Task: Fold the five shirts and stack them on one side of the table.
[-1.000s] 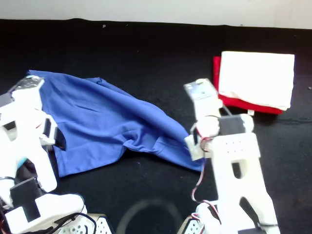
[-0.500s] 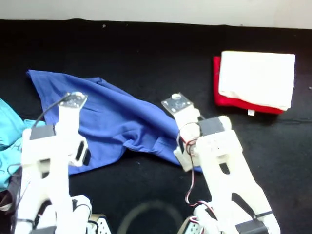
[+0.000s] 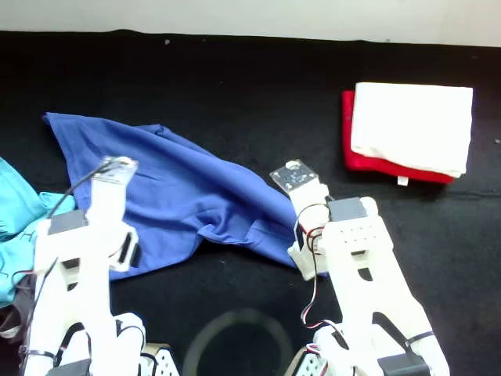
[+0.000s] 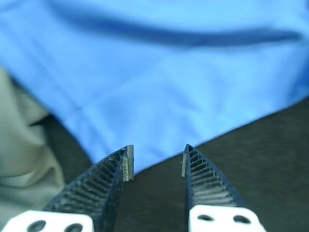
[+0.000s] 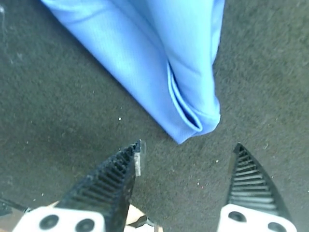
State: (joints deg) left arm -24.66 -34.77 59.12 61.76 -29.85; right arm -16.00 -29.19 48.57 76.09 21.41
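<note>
High view
Blue shirt (image 3: 180, 204): is lying unfolded and rumpled on the black table (image 3: 235, 86), spreading from the far left toward the middle.
White shirt (image 3: 411, 125): is sitting folded on top of a folded red shirt (image 3: 348, 129) at the far right side, well apart from the blue one.
Teal shirt (image 3: 16, 211): is lying bunched at the left edge, just beside the blue shirt.
Left arm (image 3: 78, 258): is standing over the blue shirt's near left part.
Right arm (image 3: 352, 258): is standing over the blue shirt's near right corner.

Left wrist view
Left gripper (image 4: 155, 162): is hanging with its two ribbed fingers apart and nothing between them.
Blue shirt (image 4: 159, 77): is stretching across beyond the fingertips, its near hem lying just past them on the dark table (image 4: 260, 140).

Right wrist view
Right gripper (image 5: 188, 152): is holding its fingers wide apart, gripping nothing.
Blue shirt (image 5: 164, 63): is showing a doubled-over corner that is pointing toward the gap between the fingers, near the tips but not touching them.
Table (image 5: 58, 96): is lying bare and dark on either side of that corner.
</note>
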